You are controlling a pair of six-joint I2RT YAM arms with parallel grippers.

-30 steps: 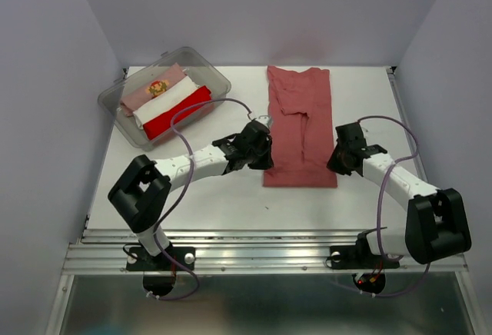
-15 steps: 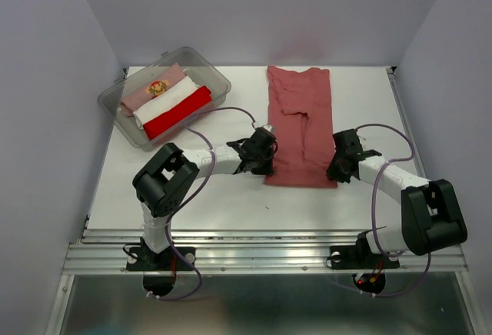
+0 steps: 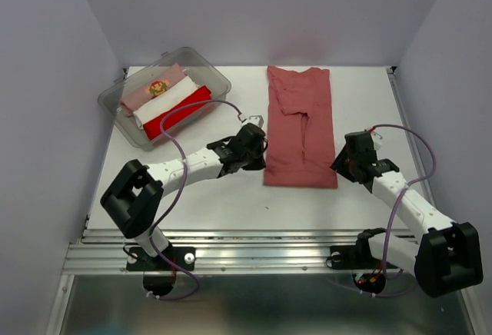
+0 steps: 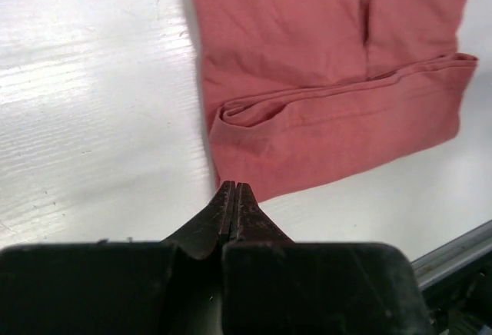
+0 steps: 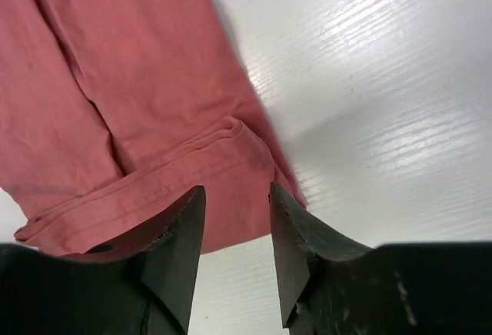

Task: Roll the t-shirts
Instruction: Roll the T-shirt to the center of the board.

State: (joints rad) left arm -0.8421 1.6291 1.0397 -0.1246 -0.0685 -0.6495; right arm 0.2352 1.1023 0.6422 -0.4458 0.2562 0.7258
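A large brick-red t-shirt, folded into a long strip, lies flat on the white table. Its near hem has a small fold, seen in both wrist views. My left gripper sits just off the t-shirt's near-left corner, shut with nothing between its fingers. My right gripper hovers over the near-right corner of the t-shirt, open and holding nothing. Pale pink, white and bright red rolled t-shirts lie side by side in a tub.
The clear plastic tub stands at the back left of the table. Purple-grey walls close in the table on three sides. A metal rail runs along the near edge, with both arm bases bolted to it.
My right gripper has opened and drawn back slightly from the t-shirt's near-right corner. My left gripper stayed shut and shifted a little up and left off the near-left corner.
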